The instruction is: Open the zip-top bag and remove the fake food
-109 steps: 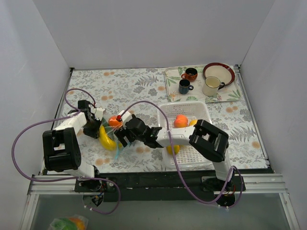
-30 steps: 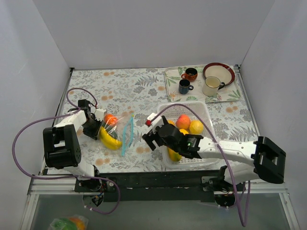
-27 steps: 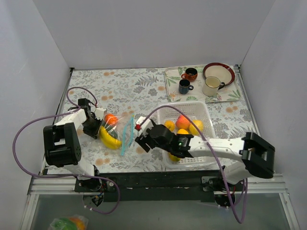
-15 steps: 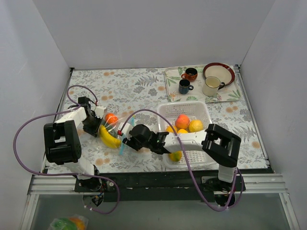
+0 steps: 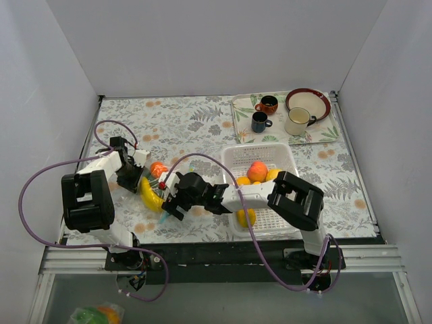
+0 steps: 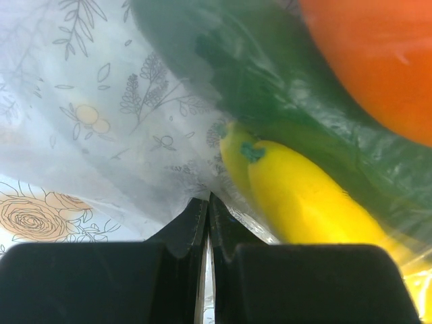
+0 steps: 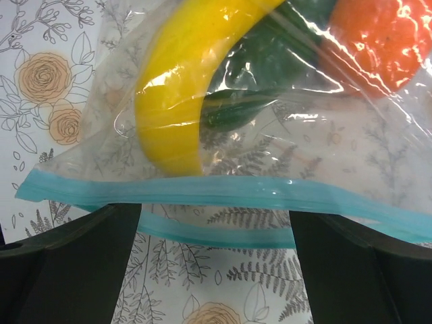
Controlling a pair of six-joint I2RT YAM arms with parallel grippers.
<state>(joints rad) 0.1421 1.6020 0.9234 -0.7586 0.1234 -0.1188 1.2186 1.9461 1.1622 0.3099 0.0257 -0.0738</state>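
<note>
From above, the zip-top bag [image 5: 154, 183] lies on floral cloth [image 5: 189, 128] between left gripper [image 5: 131, 178] and right gripper [image 5: 168, 201], beside a perforated white basket [image 5: 260, 150]. At the left wrist, jaws pinch the bag's crinkly clear film; glossy fake food [image 6: 304, 202] sits just beyond. At the right wrist, fingers [image 7: 67, 270] spread wide below the pale blue zip strip [image 7: 223, 192], perhaps touching it.

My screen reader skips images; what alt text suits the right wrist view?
A clear zip-top bag holding a yellow banana, a green cucumber and an orange fruit lies before the open right gripper, its blue zip strip nearest.
</note>
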